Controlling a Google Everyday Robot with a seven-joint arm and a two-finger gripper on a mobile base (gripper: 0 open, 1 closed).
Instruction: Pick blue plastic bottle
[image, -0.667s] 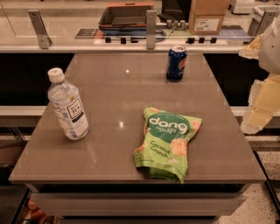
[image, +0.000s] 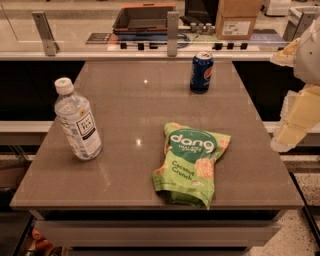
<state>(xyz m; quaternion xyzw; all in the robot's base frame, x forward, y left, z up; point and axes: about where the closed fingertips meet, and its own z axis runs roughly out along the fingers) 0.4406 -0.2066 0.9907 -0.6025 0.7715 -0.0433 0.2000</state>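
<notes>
The blue plastic bottle (image: 78, 121) stands upright near the left edge of the grey table (image: 125, 100). It is clear and faintly bluish, with a white cap and a white label with dark print. My gripper (image: 287, 137) hangs at the right edge of the view, beside the table's right side. It is far from the bottle, with the whole table width between them, and it holds nothing that I can see. The gripper's fingers are cream-coloured.
A dark blue soda can (image: 201, 72) stands at the back right of the table. A green snack bag (image: 191, 162) lies flat at the front centre-right. Behind the table runs a counter with a rail, metal posts (image: 172, 32), a dark tray (image: 142, 17) and a cardboard box (image: 239, 19).
</notes>
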